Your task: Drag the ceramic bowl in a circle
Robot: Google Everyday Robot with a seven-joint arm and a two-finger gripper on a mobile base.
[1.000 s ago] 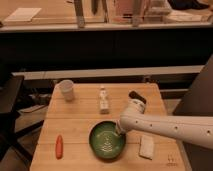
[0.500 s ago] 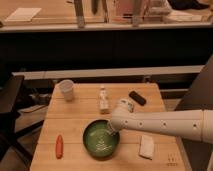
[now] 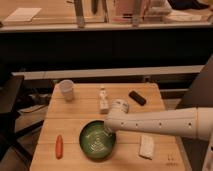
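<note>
Bowl first: the ceramic bowl [image 3: 96, 142] sits on the near half of the wooden table [image 3: 75, 117], a little left of centre and close to the front edge. I see dark green glaze inside with a pale swirl pattern and a dark rim. The only thing reaching into it is my gripper [image 3: 108, 133], which comes down at the bowl's right side. It is clenched, and as far as I can make out it is pinching the rim there. The white arm [image 3: 160, 122] runs in from the right, low over the table, and covers part of the bowl's right edge.

The other container is a white cup [image 3: 67, 90], upright near the far left corner and well apart from the bowl. From this angle I cannot tell what is in it.

A small bottle [image 3: 103, 98] stands upright beyond the bowl, near mid-table. A black object [image 3: 137, 97] lies toward the far right. An orange-red stick [image 3: 59, 146] lies left of the bowl, near it but not touching. A flat white pad [image 3: 146, 146] lies to the bowl's right, under the arm's line.
</note>
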